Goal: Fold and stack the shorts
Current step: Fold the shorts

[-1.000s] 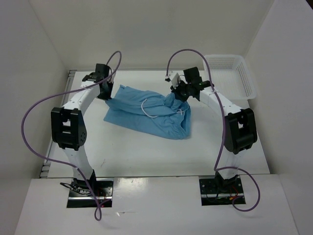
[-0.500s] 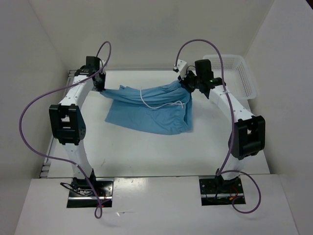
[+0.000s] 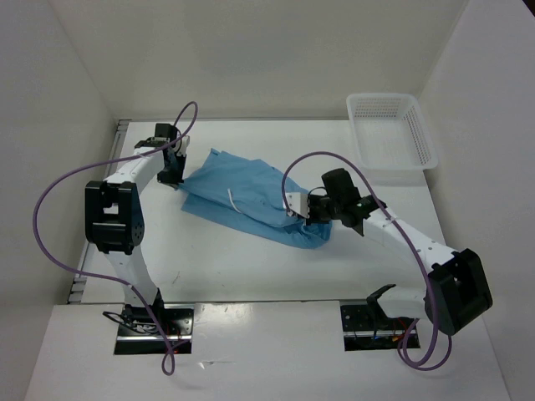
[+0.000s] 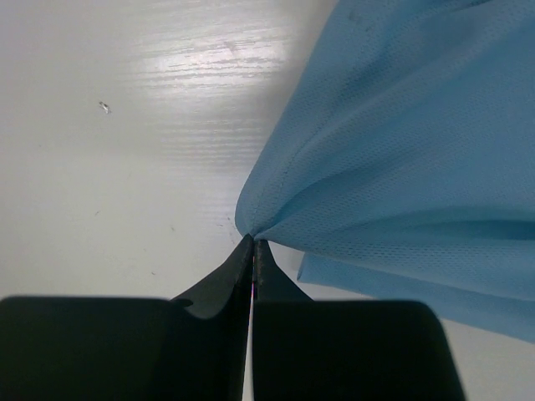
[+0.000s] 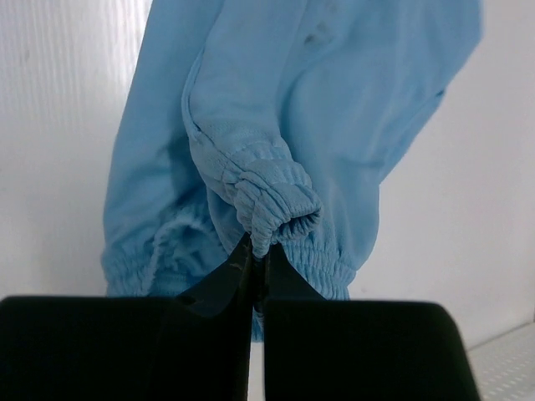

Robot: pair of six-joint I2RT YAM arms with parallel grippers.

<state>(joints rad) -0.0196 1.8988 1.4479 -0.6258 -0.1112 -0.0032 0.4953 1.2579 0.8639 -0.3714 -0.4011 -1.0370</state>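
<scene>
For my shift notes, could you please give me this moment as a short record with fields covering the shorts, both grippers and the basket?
shorts: light blue, lying rumpled across the table, not folded flat
left gripper: shut, pinching the fabric edge at the shorts' far-left end
right gripper: shut, pinching the gathered waistband at the near-right end
drawstring: white, showing on top of the fabric
basket: white mesh, far-right corner, apart from the shorts
</scene>
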